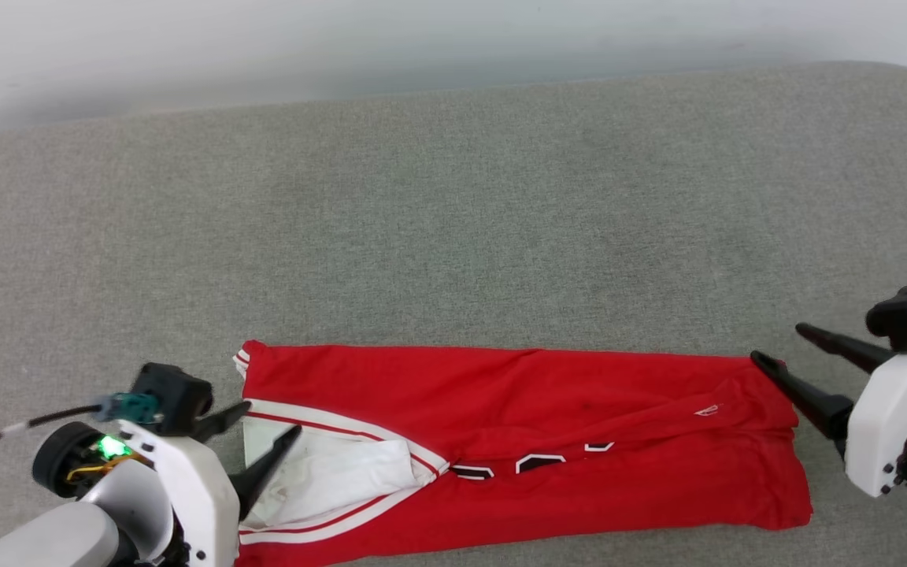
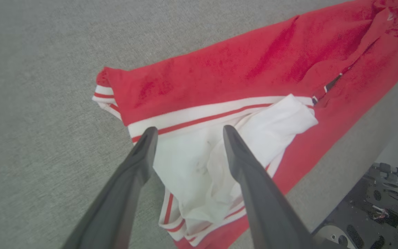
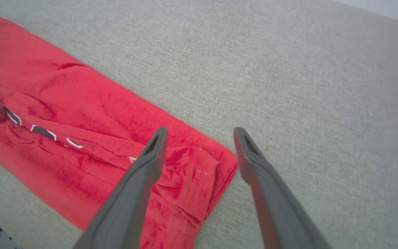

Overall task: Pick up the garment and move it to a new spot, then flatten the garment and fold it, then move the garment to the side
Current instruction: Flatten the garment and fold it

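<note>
The garment (image 1: 516, 409) lies folded lengthwise into a long red band near the front edge of the grey surface, with black white-outlined letters peeking from a crease. Its white sleeve (image 1: 327, 472) with striped trim lies at the left end. My left gripper (image 1: 272, 417) is open over that sleeve, and in the left wrist view its fingers straddle the white sleeve (image 2: 192, 162) of the garment (image 2: 237, 65) with nothing held. My right gripper (image 1: 776, 342) is open at the right end. In the right wrist view the right gripper (image 3: 201, 129) hovers over the corner of the garment (image 3: 81, 138).
A grey fabric-covered surface (image 1: 453, 220) stretches wide behind the garment up to a pale wall (image 1: 422, 39). Part of the robot's dark base (image 2: 375, 214) shows beyond the surface's front edge.
</note>
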Robot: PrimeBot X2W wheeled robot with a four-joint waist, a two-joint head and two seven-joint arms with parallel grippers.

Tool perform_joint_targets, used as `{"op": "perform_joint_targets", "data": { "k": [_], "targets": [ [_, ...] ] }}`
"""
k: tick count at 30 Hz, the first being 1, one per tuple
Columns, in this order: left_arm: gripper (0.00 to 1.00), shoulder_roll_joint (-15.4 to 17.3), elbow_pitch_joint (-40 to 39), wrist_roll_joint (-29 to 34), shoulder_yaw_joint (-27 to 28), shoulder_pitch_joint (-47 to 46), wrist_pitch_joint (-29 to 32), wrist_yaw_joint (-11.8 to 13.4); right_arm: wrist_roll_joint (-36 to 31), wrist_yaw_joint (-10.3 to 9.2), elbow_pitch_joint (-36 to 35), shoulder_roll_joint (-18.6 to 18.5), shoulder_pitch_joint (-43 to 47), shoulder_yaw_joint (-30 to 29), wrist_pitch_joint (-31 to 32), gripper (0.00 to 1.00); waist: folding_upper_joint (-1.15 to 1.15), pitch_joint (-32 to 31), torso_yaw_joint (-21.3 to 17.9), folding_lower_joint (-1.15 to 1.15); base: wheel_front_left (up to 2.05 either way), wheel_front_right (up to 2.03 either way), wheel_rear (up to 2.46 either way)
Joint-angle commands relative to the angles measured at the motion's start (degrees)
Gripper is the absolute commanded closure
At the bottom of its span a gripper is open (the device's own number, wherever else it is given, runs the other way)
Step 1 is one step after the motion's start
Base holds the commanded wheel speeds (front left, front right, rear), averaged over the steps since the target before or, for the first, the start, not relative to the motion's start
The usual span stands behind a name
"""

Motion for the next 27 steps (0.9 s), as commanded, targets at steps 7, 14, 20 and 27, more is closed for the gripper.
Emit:
{"op": "perform_joint_targets", "data": {
  "k": [7, 14, 20, 27],
  "targets": [
    [0.00, -0.71, 0.16, 3.32, 6.83, 5.26, -17.85, 10.61, -0.62, -0.02, -3.69, -1.00, 3.08, -8.06, -1.28, 0.00, 0.00, -0.80, -0.54, 0.01, 0.00, 0.00, 0.00],
    [0.00, -5.81, 0.10, 7.03, 15.97, 11.19, -23.82, 19.26, 5.02, -0.02, -0.87, 0.99, 7.71, -17.49, 0.66, 0.00, 0.00, -0.30, 0.02, 0.01, 0.00, 0.00, 0.00],
    [0.00, -13.83, -1.81, 18.70, 27.15, 18.20, -23.81, 22.73, 10.87, -0.02, 2.59, 3.16, 11.55, -22.25, 4.49, 0.00, 0.00, 0.31, 0.92, 0.01, 0.00, 0.00, 0.00],
    [0.00, -24.66, -3.11, 30.78, 37.69, 24.77, -23.83, 20.38, 16.82, -0.02, 4.79, 7.09, 14.19, -22.59, 10.31, 0.00, 0.00, 1.05, 1.68, 0.01, 0.00, 0.00, 0.00]
  ]
}}
